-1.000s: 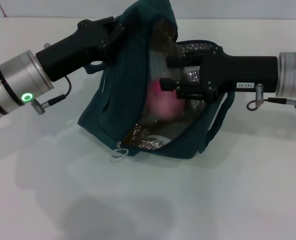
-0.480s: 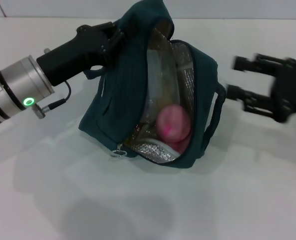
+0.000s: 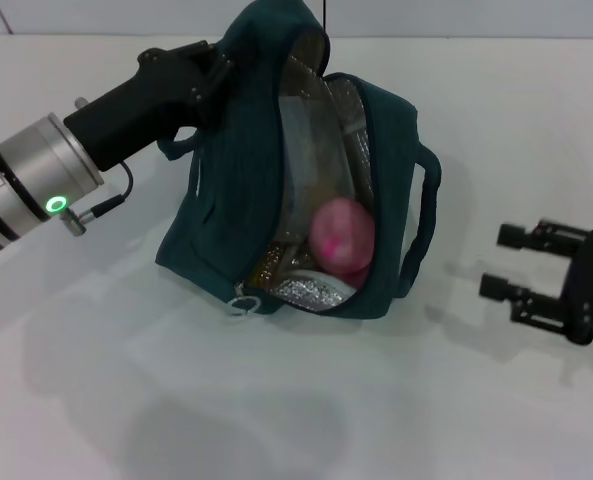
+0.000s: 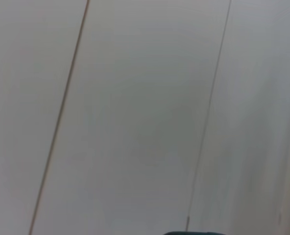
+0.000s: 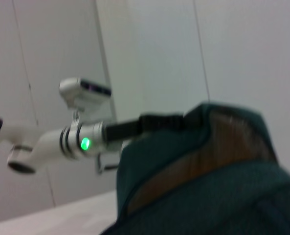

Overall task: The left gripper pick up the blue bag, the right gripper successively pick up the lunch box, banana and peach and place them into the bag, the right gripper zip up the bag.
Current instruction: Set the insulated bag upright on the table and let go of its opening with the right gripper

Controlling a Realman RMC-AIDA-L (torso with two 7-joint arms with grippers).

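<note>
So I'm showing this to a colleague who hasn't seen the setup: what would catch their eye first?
Probably the blue bag in the middle of the table, held up by its top edge in the left gripper and gaping open. Inside, against the silver lining, the pink peach stands out. The right gripper hangs open and empty, off to the bag's right.

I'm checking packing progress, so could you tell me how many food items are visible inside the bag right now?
1: the peach sits low in the open blue bag, against its foil lining. The lunch box and banana may be hidden deeper inside.
</note>
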